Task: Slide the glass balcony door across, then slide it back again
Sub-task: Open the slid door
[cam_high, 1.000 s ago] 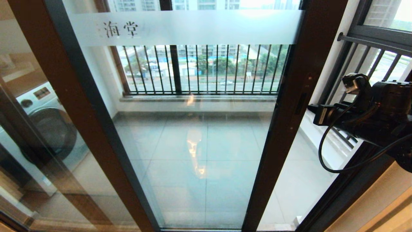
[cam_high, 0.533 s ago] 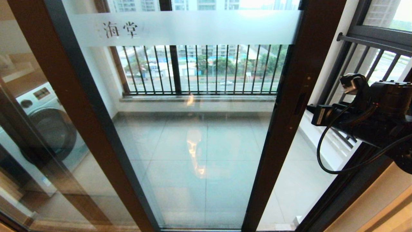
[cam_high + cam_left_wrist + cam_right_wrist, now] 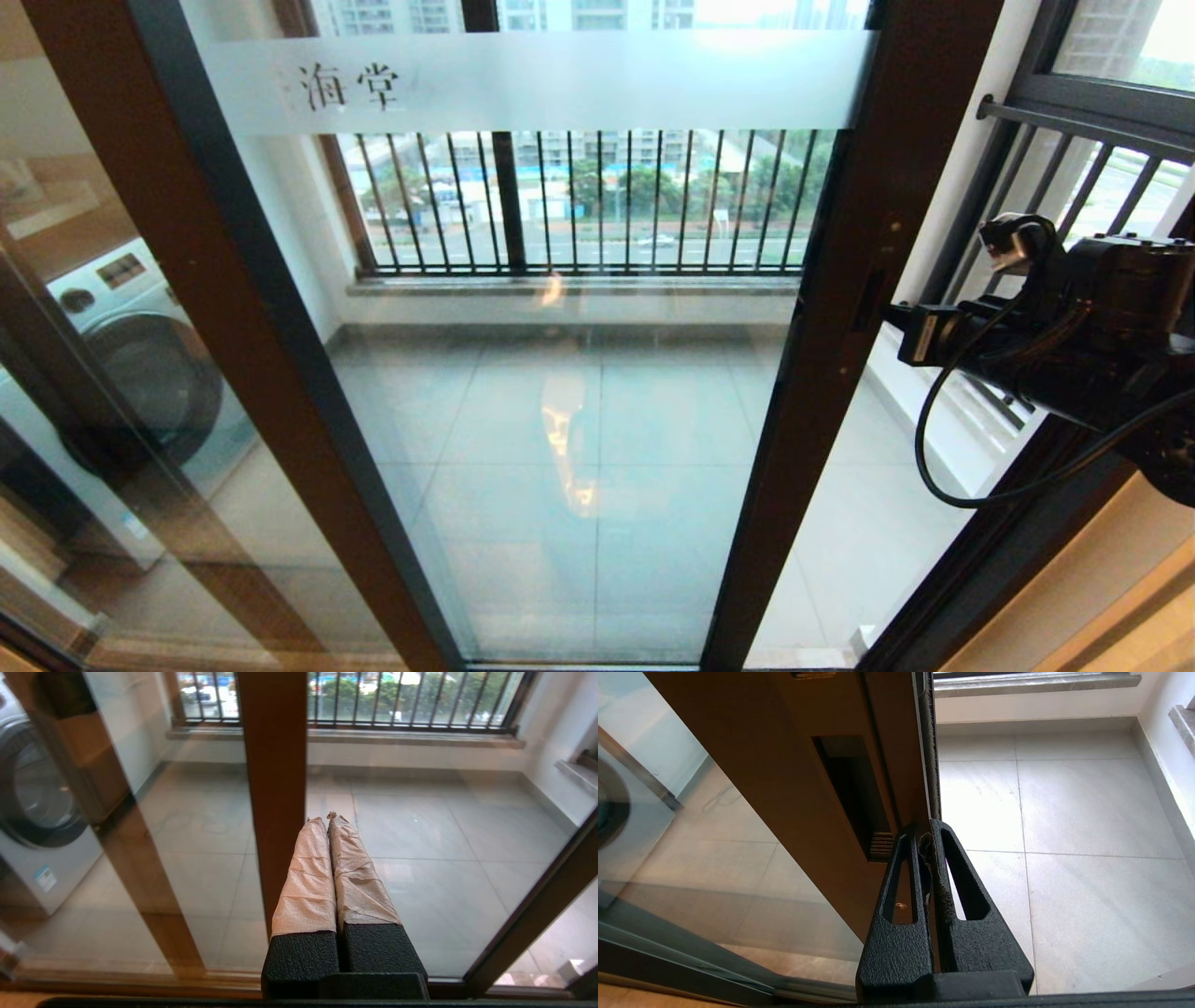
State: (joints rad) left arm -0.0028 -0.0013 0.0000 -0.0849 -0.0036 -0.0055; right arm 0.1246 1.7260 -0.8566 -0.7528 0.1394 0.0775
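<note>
The glass balcony door (image 3: 579,420) fills the head view, with its frosted lettered band (image 3: 560,79) across the top. Its dark brown right stile (image 3: 831,373) carries the small black handle slot (image 3: 870,299). My right gripper (image 3: 887,315) reaches in from the right, shut, its tips against the stile's outer edge just below the slot. In the right wrist view the gripper (image 3: 924,833) presses on that edge beside the handle slot (image 3: 852,793). My left gripper (image 3: 327,817), shut with tape-wrapped fingers (image 3: 308,872), points at the glass beside a brown stile (image 3: 275,788).
A washing machine (image 3: 140,355) stands behind the unlettered brown-framed panel (image 3: 56,280) on the left. Black-barred windows (image 3: 579,201) close the balcony's far side and the right side (image 3: 1074,159). An open gap onto tiled floor (image 3: 887,523) lies between the stile and the dark door frame (image 3: 1008,551).
My right arm has crept a little to the left against the stile's edge. The door has barely shifted.
</note>
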